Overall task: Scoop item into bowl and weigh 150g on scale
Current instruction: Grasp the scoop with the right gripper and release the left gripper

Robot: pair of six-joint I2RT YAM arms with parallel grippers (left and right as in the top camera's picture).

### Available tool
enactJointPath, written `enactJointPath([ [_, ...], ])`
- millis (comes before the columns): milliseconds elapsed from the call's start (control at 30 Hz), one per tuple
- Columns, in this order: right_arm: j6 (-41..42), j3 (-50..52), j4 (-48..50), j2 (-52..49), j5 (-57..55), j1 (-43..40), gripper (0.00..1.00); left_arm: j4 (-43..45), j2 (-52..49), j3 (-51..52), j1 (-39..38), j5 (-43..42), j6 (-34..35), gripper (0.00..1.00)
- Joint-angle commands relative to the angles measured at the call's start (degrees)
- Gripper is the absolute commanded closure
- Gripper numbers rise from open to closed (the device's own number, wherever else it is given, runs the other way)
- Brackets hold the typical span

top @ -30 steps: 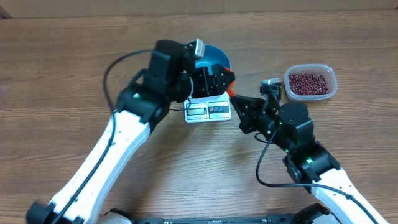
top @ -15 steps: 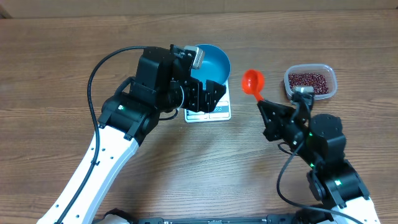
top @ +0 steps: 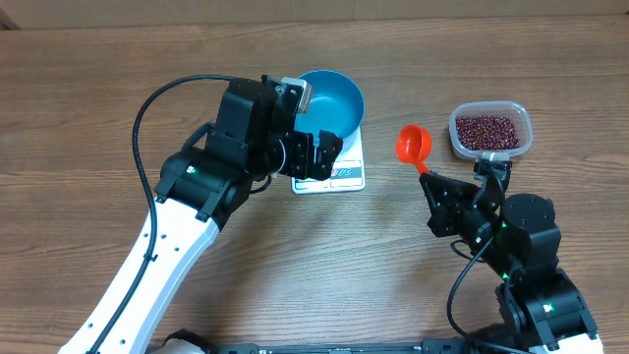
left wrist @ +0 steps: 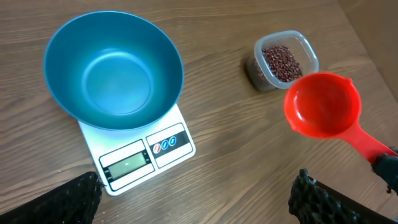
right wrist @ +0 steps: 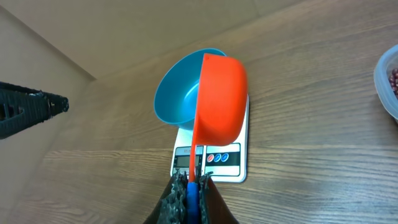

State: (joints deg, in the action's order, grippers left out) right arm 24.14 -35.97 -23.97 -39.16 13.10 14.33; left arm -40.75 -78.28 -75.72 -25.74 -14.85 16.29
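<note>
While the empty bright blue bowl (top: 334, 96) sits on the white scale (top: 342, 176), glossy red-brown beans (top: 486, 129) fill a clear tub (top: 529, 133) at its three o'clock. The left gripper (left wrist: 199, 200) is spread wide, and the right gripper (right wrist: 189, 191) pinches an empty red scoop (right wrist: 219, 93).

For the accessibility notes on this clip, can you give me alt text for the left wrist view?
An empty blue bowl sits on a white kitchen scale on a wooden table, seen between the fingertips of the open left gripper. To the right are an empty red scoop and, beyond it, a clear tub of red-brown beans.
</note>
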Motion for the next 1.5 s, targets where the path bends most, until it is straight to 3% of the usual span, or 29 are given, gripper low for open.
enactJointPath([
  [0,-0.26,-0.55,-0.07,0.59,0.04,-0.2,0.96,0.09,-0.2,-1.03,0.2,1.38,-1.09,0.0],
  [1467,-0.28,-0.55,-4.63,0.57,1.14,-0.2,0.96,0.07,-0.2,-1.03,0.2,1.36,-1.07,0.0],
])
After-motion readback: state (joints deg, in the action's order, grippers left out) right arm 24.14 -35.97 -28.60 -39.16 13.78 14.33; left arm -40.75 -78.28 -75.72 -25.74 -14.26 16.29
